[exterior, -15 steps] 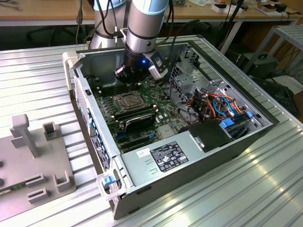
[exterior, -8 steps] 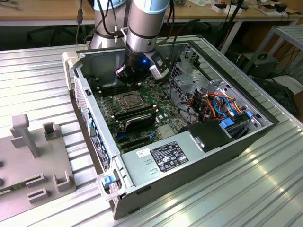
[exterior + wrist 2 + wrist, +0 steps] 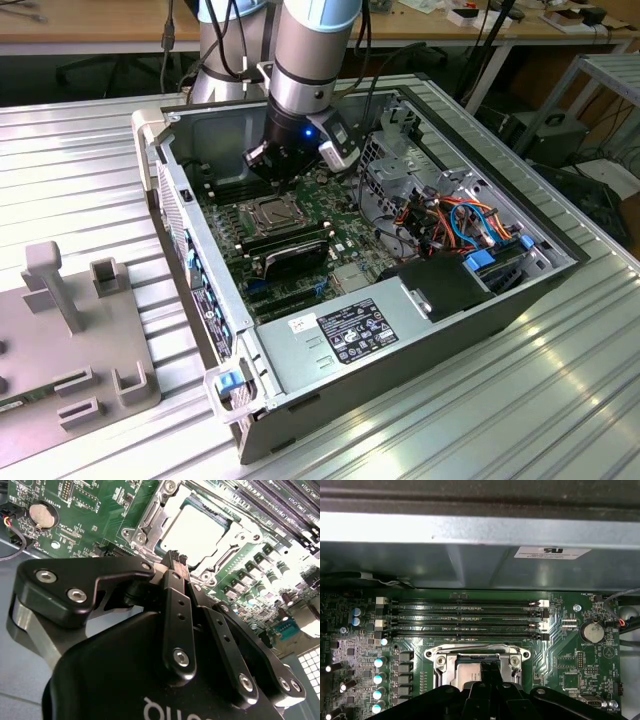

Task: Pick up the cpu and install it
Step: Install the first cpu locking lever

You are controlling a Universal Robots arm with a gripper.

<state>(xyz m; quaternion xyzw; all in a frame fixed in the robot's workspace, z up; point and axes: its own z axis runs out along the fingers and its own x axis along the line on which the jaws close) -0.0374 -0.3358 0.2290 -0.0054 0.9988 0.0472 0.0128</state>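
Observation:
The cpu (image 3: 196, 530) lies flat in the socket on the green motherboard (image 3: 95, 520), its pale silver top bright under the light. A silver metal frame (image 3: 150, 517) surrounds it. In the exterior view the cpu (image 3: 272, 213) sits just below my gripper (image 3: 280, 178), inside the open computer case (image 3: 400, 340). My gripper (image 3: 175, 560) hangs a little above the socket's edge with its two black fingers pressed together and nothing between them. In the first wrist view the fingertips (image 3: 490, 669) stand over the cpu (image 3: 470, 669), which they partly hide.
Several long black memory slots (image 3: 465, 615) run beside the socket, close to the case wall (image 3: 470, 545). A coin battery (image 3: 41, 514) sits on the board. Orange and blue cables (image 3: 450, 215) and a silver power supply (image 3: 360, 325) fill the case's near side. Grey fixtures (image 3: 60, 290) stand at the exterior view's left.

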